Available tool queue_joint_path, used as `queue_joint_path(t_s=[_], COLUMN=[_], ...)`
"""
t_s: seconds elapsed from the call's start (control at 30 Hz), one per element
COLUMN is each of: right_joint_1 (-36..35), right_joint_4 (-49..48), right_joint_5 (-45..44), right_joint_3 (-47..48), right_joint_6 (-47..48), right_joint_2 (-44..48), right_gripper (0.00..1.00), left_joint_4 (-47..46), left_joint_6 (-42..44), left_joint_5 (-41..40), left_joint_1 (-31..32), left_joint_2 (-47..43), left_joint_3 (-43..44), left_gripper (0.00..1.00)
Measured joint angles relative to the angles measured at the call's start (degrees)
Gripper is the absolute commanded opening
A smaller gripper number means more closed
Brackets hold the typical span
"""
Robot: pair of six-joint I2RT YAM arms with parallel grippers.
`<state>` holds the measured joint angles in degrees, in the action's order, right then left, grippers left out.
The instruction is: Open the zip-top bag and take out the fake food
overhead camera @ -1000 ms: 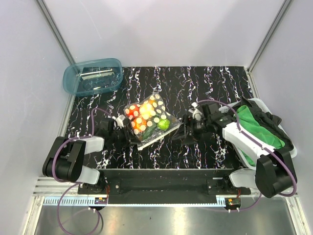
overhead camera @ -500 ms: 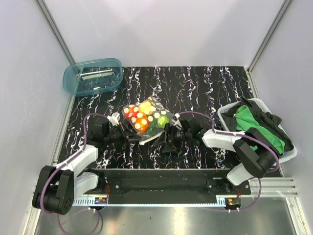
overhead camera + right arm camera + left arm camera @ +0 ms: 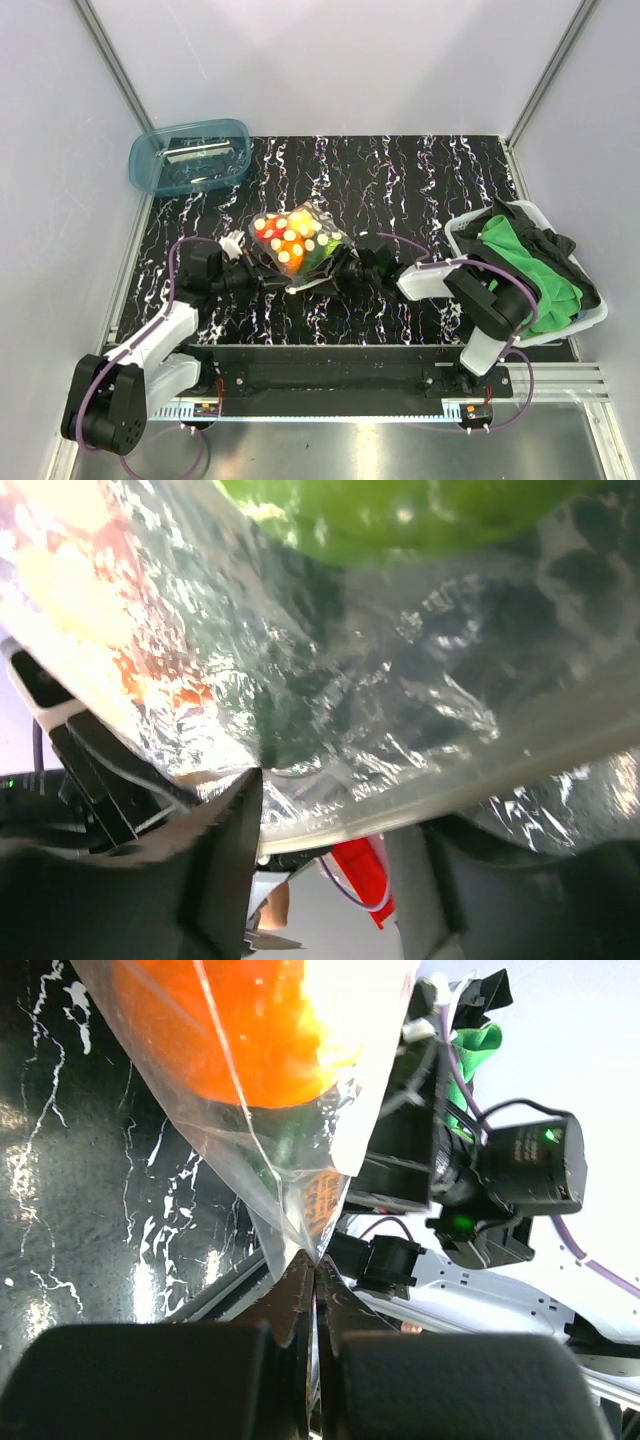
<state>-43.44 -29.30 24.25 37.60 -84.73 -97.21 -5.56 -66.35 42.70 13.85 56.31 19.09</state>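
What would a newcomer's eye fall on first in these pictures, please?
The zip-top bag of bright fake food stands out at the middle of the black marbled table, a corner pinched by the left gripper, the open right gripper straddling its edge. Next come the blue tub, far left, and the green cloth, far right.

The left arm [image 3: 165,335] and right arm [image 3: 432,280] match: smooth white shell links joined by chunky black cylindrical joints. A thin purple cable [image 3: 600,1265] trails back from each wrist in loose loops. The left gripper [image 3: 315,1265] has matte black fingers [image 3: 285,1305] with blunt, straight edges. The right gripper [image 3: 325,810] has dark grey fingers [image 3: 215,870]. Just behind the right gripper sits a black, barrel-shaped joint motor [image 3: 520,1165] with a small green light.
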Motion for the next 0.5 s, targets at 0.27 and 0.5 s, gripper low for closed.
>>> queue_joint_path(t_s=[0.27, 0.5], right_joint_1=[-0.13, 0.15], right_joint_4=[5.14, 27.87], right_joint_5=[0.09, -2.38], right_joint_3=[6.32, 14.78], right_joint_6=[-5.07, -6.29], right_joint_2=[-1.33, 9.9], right_gripper=[0.0, 0.0], left_joint_4=[4.28, 22.58], left_joint_6=[3.37, 20.22], left_joint_5=[-0.57, -7.19], left_joint_1=[0.92, 2.56], left_joint_2=[-0.74, -7.85], left_joint_3=[1.7, 12.83], left_gripper=[0.36, 0.72])
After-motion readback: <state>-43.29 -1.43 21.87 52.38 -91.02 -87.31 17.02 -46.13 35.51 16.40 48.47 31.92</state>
